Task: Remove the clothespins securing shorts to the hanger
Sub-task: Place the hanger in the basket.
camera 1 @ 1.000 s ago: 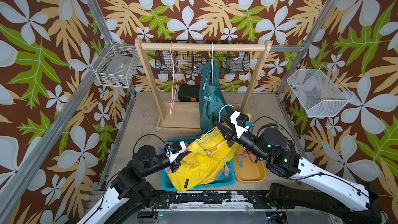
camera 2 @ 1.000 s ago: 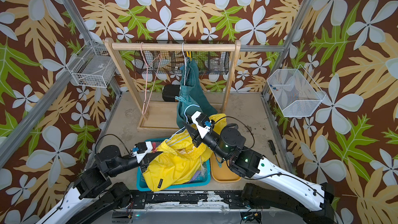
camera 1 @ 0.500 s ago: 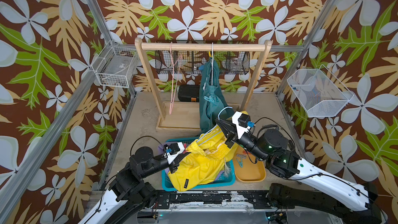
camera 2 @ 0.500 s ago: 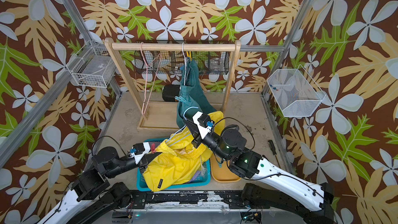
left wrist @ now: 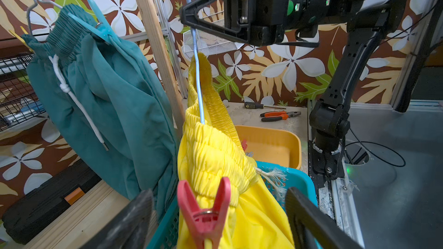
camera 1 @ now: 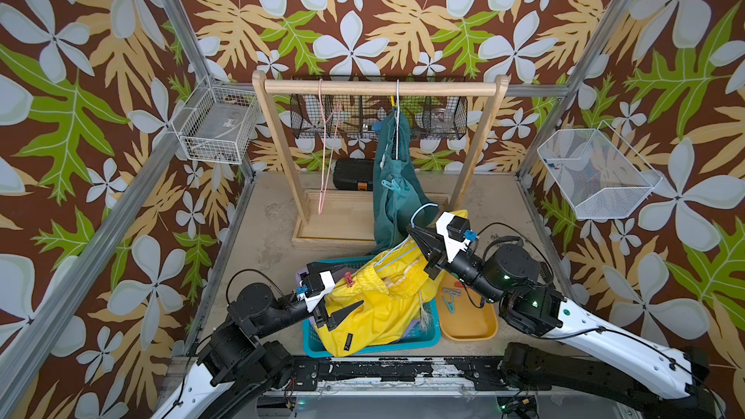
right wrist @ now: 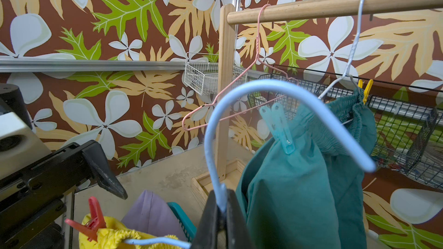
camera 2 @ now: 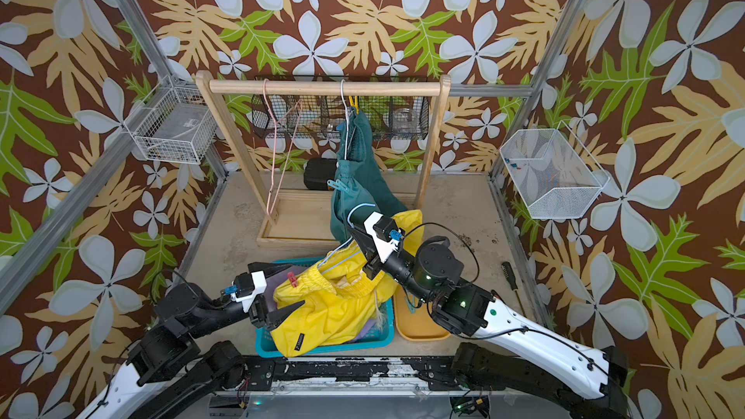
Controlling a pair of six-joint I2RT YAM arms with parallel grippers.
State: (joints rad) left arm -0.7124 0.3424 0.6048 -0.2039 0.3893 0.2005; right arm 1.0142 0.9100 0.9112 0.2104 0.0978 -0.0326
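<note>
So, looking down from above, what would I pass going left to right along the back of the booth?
White wire-grid basket on the wall → bare pink wire hanger → teal green fabric shorts → white mesh basket.

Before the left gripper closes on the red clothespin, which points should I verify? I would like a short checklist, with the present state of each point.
1. Right gripper shut on the light blue hanger: ok.
2. Left gripper open wide: ok.
3. Red clothespin between the left fingers: ok in the left wrist view.
4. Pin clipped on the waistband of the yellow shorts: ok.
5. Orange tray has bare room for the pin: ok.
6. No other pin on that waistband: cannot tell, folds hide it.
</note>
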